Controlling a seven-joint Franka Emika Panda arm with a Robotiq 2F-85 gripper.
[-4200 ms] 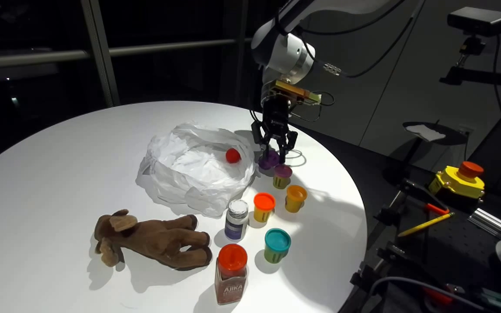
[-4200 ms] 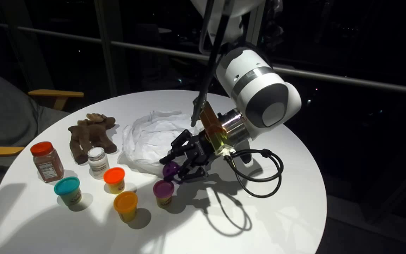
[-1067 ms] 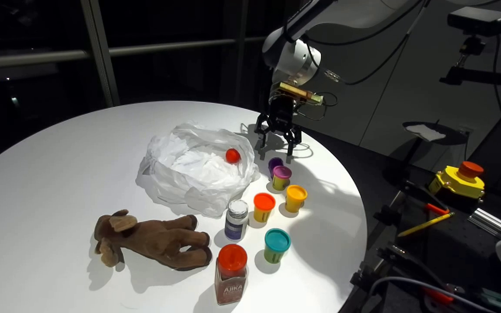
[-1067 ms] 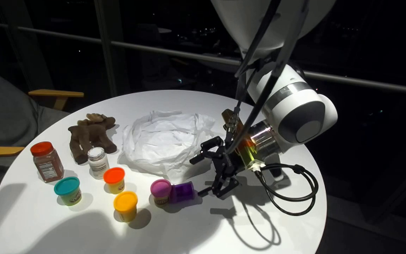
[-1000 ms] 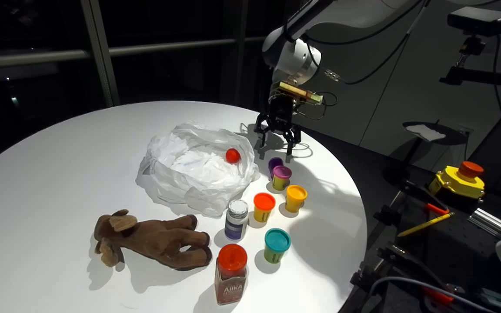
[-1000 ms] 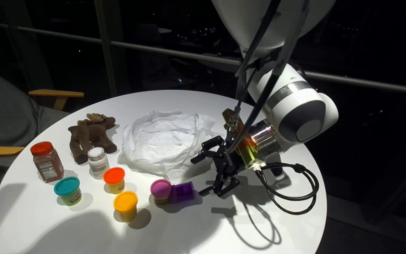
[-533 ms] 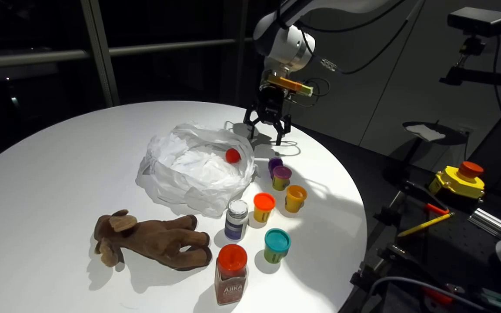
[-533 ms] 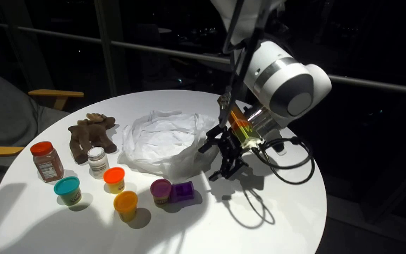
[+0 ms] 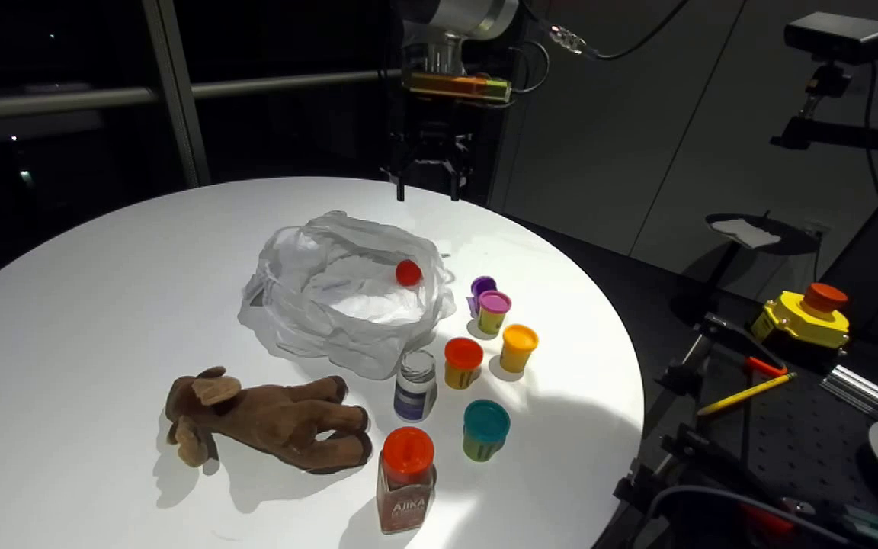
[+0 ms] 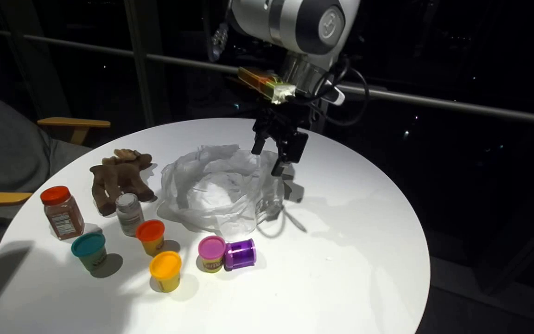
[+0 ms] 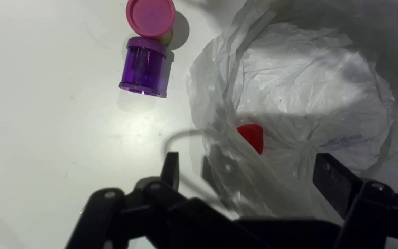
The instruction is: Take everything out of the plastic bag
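The crumpled white plastic bag point(image 9: 325, 324) lies with its mouth open on the round table. Inside it, against the wall, sits a red ball point(image 9: 408, 273); in the wrist view the bag's side partly covers the red ball point(image 11: 256, 136). My gripper point(image 10: 267, 160) is raised above the table beside and partly over the bag's rim. In the wrist view the fingers point(image 11: 170, 169) stand wide apart with nothing between them. A purple see-through container point(image 10: 241, 254) lies on its side outside the bag, touching a pink-lidded tub point(image 10: 212, 250).
On the table stand an orange-lidded tub point(image 9: 519, 347), a red-lidded tub point(image 9: 463, 364), a teal-lidded tub point(image 9: 485, 431), a white bottle point(image 9: 414, 393) and a red-capped spice jar point(image 9: 405, 488). A brown plush moose point(image 9: 271, 419) lies near the bag.
The gripper was around the purple container; it let go, leaving it lying by the pink-lidded tub. Open, the gripper then backed off, rose and swung over toward the bag. The ball stayed put.
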